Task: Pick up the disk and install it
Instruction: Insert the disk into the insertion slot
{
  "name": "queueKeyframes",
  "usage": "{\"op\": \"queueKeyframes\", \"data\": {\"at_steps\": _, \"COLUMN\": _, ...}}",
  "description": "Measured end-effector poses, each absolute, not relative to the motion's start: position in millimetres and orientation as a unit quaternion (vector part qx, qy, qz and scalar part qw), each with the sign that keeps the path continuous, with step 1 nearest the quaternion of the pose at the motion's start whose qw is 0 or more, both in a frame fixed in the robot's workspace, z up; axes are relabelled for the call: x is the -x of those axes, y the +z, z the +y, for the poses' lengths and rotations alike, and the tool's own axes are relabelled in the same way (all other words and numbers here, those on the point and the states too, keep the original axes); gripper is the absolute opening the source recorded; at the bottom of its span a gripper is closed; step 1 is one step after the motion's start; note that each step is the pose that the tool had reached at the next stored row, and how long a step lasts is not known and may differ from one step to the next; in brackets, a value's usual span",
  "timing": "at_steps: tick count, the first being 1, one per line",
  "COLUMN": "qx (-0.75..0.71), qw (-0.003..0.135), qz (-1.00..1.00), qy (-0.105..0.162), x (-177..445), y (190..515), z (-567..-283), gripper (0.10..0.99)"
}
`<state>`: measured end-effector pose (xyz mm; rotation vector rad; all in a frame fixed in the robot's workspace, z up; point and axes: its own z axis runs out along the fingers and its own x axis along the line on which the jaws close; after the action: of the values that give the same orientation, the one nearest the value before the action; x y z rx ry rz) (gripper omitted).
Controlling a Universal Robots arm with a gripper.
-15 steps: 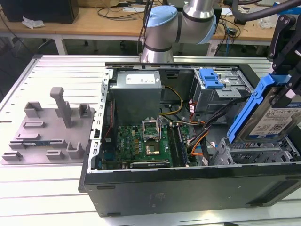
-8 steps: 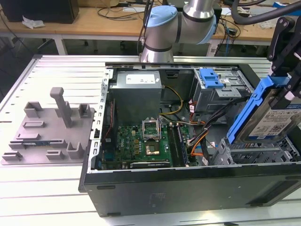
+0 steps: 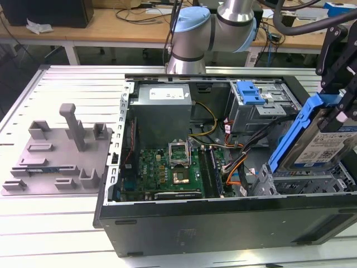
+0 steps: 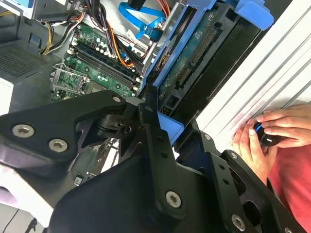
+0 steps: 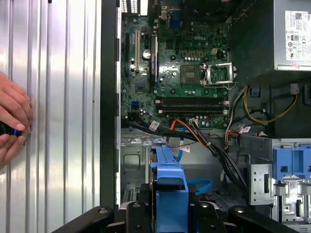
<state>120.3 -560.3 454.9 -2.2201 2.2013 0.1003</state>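
The 2 black fingers (image 4: pixel 153 141) of the gripper (image 3: pixel 338 114) are closed on the disk (image 3: pixel 321 146). They clamp the light-blue bracket that frames it, with a blue end tab standing between them in the first wrist view. The disk hangs tilted, 1 long edge low and the labelled face turned sideways. It sits to the exterior view's right of the motherboard (image 3: pixel 173 167), raised above board level and not yet seated.

The metal drive bay (image 3: pixel 312 181) lies under the disk, on that same side of the motherboard. A bundle of orange and black cables (image 5: pixel 206 141) runs between the motherboard and the bay, close to the disk's low edge. A smaller blue latch (image 3: pixel 249 92) sits farther back, also to the exterior view's right of the motherboard. A person's hand (image 5: pixel 12 119) rests on the slatted table outside the case wall, well apart from the motherboard.

The step in hand looks like bringing the held disk into that bay. Doing it well probably calls for:
- squaring the bracket's edges with the bay walls, so the tilt does not wedge 1 corner first;
- keeping the low edge off the cables;
- holding the grip firm on the bracket, since plastic could flex or slip.

Whether the bay's rails are clear cannot be told from here.
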Motion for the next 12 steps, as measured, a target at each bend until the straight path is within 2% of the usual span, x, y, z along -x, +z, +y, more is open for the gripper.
{"op": "queueKeyframes", "data": {"at_steps": 12, "qx": 0.710, "qw": 0.007, "qz": 0.704, "qy": 0.032, "x": -120.6, "y": 442.9, "z": -560.3, "gripper": 0.369}}
